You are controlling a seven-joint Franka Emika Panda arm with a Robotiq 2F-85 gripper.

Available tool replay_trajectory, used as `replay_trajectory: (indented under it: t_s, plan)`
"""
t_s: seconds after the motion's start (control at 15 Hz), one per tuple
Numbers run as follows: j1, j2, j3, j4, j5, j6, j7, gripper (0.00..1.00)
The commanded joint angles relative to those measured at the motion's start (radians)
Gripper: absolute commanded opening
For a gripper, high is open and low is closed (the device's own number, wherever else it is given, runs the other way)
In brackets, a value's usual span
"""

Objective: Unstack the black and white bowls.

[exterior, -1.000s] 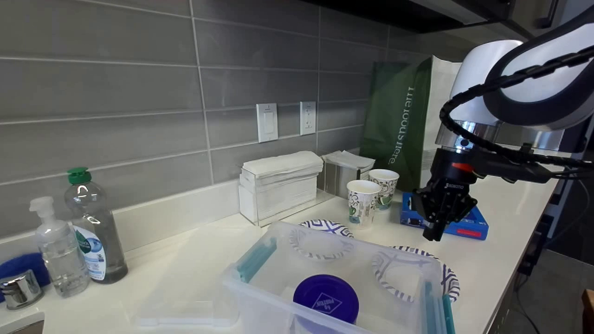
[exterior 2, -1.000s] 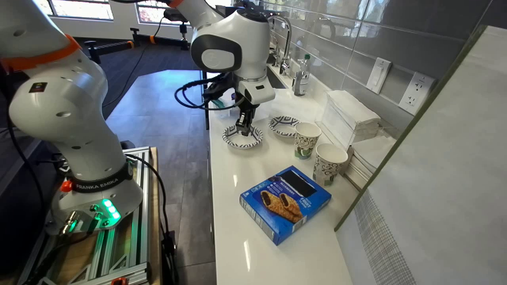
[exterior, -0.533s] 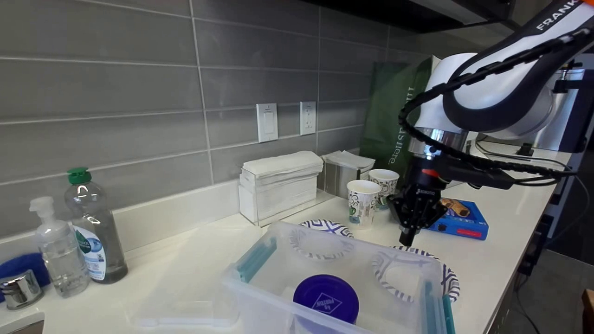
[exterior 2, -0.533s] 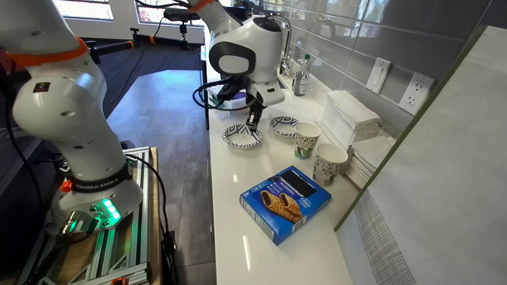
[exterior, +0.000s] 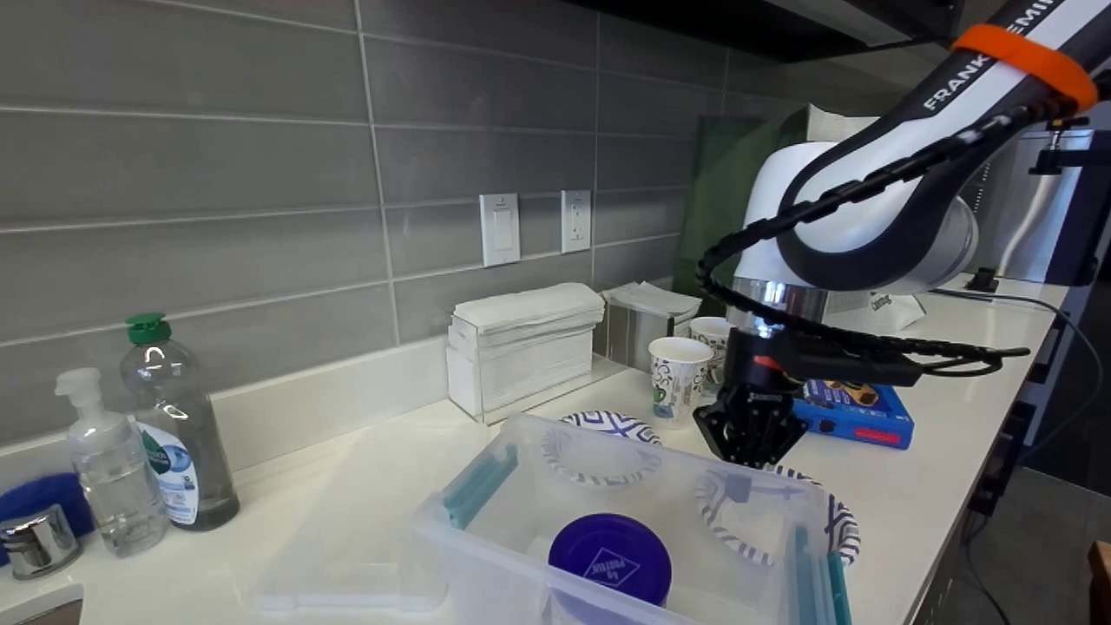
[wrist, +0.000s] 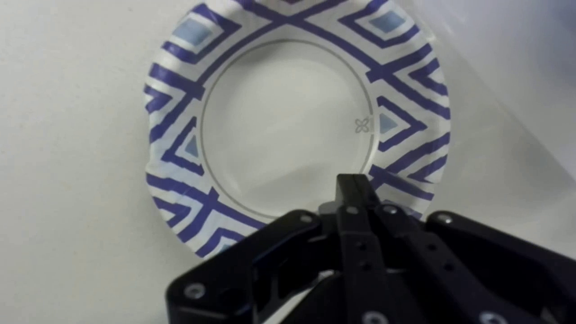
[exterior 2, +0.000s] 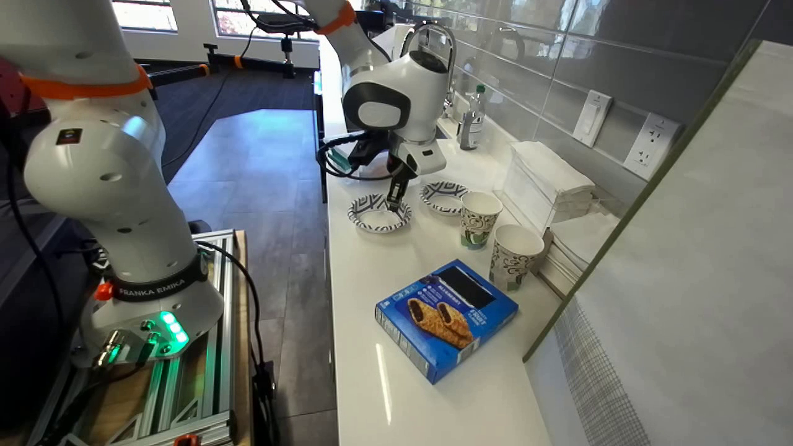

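The wrist view looks down past the gripper (wrist: 353, 182) into the front bowl (wrist: 283, 126) and brings out its dark violet zigzags, its pale blue diamonds and a small four-petal mark on the white middle. The wall-side bowl (exterior 2: 443, 199) shows in both exterior views instead, upright on the white counter (exterior 2: 421, 409) and just apart from the front bowl, so the pair is unstacked. In an exterior view a translucent bin (exterior: 490, 564) stands in front of the bowls, and they are seen partly through its walls; a round violet lid (exterior: 610, 555) sits inside it. In an exterior view two patterned paper cups (exterior 2: 480, 218) and a blue box (exterior 2: 446, 316) with printed pastries show nearly whole; from the bin's side the gripper and one of the cups cover parts of them.

The gripper's black fingers (wrist: 345, 190) are pressed together, tip against tip, as the wrist view shows plainly. Seen from there they reach over the line where the front bowl's white middle meets its patterned rim; through the bin they are only a grey blur. Whether they touch the bowl, I cannot tell
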State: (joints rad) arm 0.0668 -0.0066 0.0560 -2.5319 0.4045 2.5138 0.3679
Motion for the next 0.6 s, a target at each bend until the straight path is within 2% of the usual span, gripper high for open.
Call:
replay_trajectory:
  t_s: [0.0, 0.53]
  plan:
    - [-0.003, 0.05, 0.002, 0.023, -0.011, -0.02, 0.018, 0.0]
    - [-0.02, 0.071, -0.027, 0.001, -0.075, 0.017, 0.093, 0.0]
